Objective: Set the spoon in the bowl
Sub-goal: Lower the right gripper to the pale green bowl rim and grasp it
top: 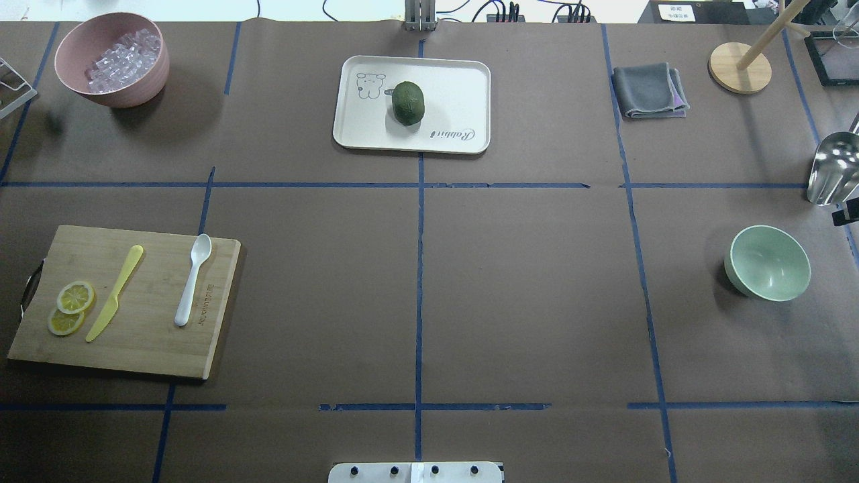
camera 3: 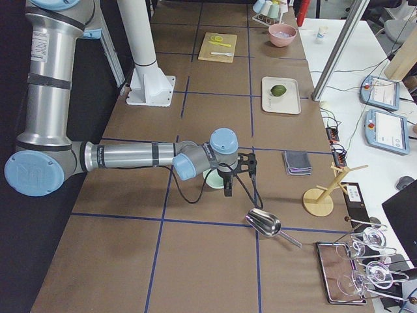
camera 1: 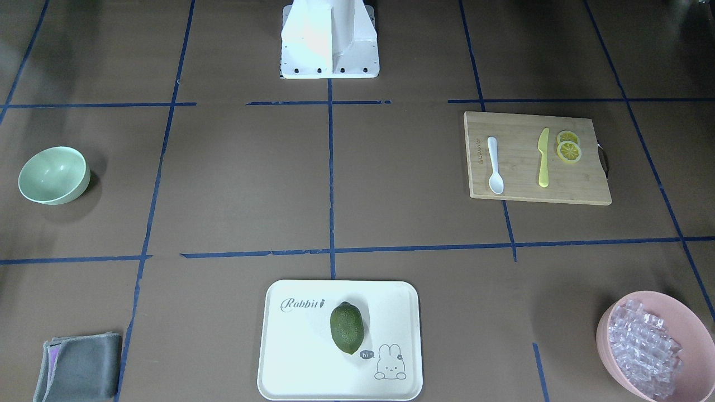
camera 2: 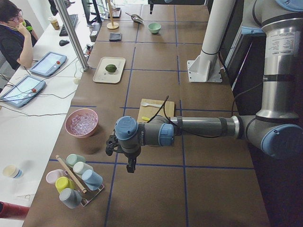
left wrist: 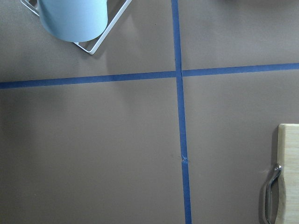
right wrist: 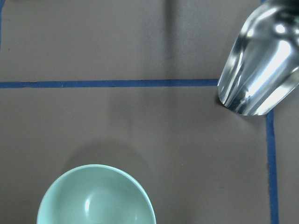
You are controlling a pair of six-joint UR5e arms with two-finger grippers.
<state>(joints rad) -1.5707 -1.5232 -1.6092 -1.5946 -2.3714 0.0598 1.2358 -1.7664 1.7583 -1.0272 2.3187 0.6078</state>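
Overhead exterior: spoon (top: 193, 280) near board (top: 134, 335) edge, bowl (top: 767, 263) well apart; left tool (camera 2: 121, 154), right tool (camera 3: 236, 175): cannot tell.

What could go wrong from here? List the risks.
The spoon lies flat on the cutting board beside the yellow knife; a grasp may slip off its slim handle or nudge the knife.
The bowl sits far over on the robot's right, the spoon on its left; a long carry or hand-over could drop it.
The metal scoop near the bowl might get bumped.

Spoon (top: 192, 280) on cutting board (top: 154, 339), beside knife (top: 115, 292); bowl (top: 769, 262) well apart.
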